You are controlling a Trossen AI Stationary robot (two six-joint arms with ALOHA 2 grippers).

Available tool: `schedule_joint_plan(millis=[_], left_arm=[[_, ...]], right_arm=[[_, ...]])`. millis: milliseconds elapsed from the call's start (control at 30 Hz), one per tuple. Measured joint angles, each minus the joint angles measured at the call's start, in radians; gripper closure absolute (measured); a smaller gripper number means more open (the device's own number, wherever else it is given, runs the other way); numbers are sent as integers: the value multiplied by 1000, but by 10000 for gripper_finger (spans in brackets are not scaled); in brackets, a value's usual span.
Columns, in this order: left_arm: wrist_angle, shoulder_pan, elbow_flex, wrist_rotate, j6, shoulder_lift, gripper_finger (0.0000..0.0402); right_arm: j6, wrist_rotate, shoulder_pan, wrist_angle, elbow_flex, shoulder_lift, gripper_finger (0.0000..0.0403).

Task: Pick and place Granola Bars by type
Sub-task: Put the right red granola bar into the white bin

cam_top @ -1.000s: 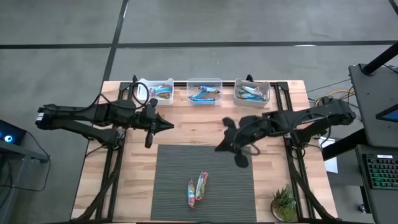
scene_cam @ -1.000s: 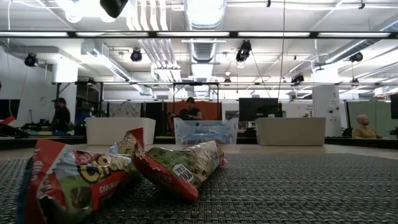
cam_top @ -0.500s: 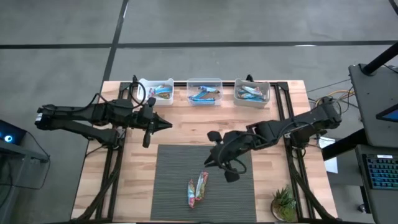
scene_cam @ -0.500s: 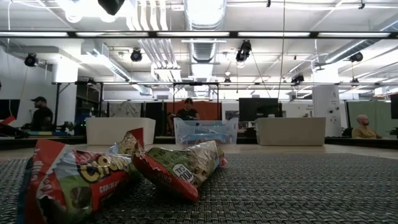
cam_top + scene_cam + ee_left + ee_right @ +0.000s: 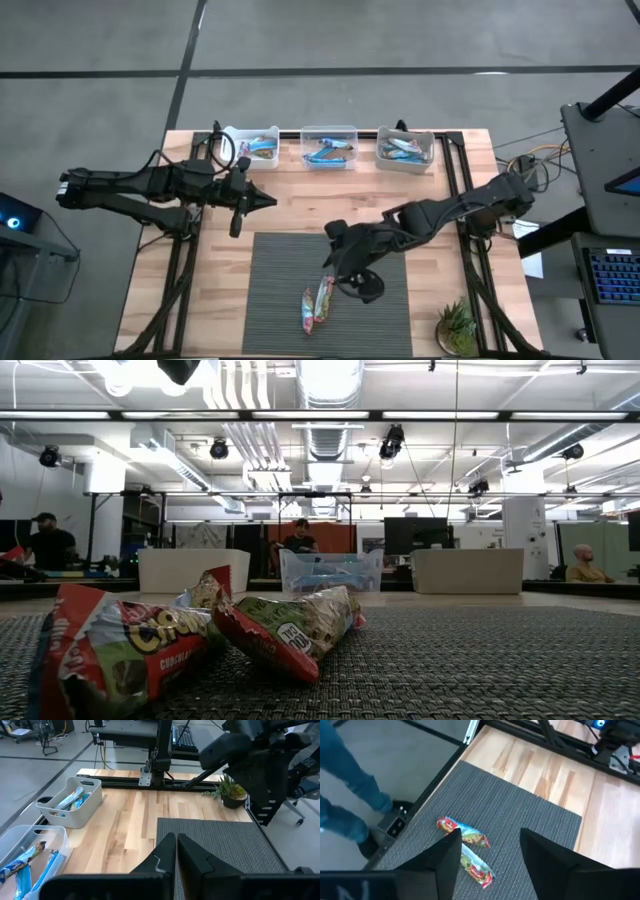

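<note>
On the grey mat at the near middle of the tabletop lie 2 multicoloured granola bars, side by side, long axes running roughly near-to-far. The right tool hovers just beyond them, jaws spread, empty. The left tool, closed, waits farther off.

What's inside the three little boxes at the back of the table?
All three bins hold blue-wrapped bars: the left bin, the middle bin and the right bin. The bars lie piled up, so anything underneath them is hidden.
</note>
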Motion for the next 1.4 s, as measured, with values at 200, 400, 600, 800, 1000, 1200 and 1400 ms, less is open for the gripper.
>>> schedule_joint_plan(millis=[200, 400, 600, 800, 1000, 1200, 1400], left_arm=[[-31, 0, 0, 0, 19, 0, 401], [-37, -1, 0, 0, 18, 0, 401], [-37, 0, 0, 0, 17, 0, 401], [-37, 0, 0, 0, 16, 0, 401], [-37, 0, 0, 0, 16, 0, 401], [-38, 0, 0, 0, 16, 0, 401], [-44, 0, 0, 0, 16, 0, 401]], right_arm=[[-87, 2, 13, -29, 8, 21, 192], [-179, 3, 20, -71, -10, 42, 191], [-285, 12, 20, -116, -11, 84, 191], [-401, 46, 20, -123, -11, 126, 191], [-490, 67, 20, -135, -11, 164, 190], [-626, 125, 28, -136, -11, 213, 190], [-721, 198, 35, -132, -11, 253, 190]])
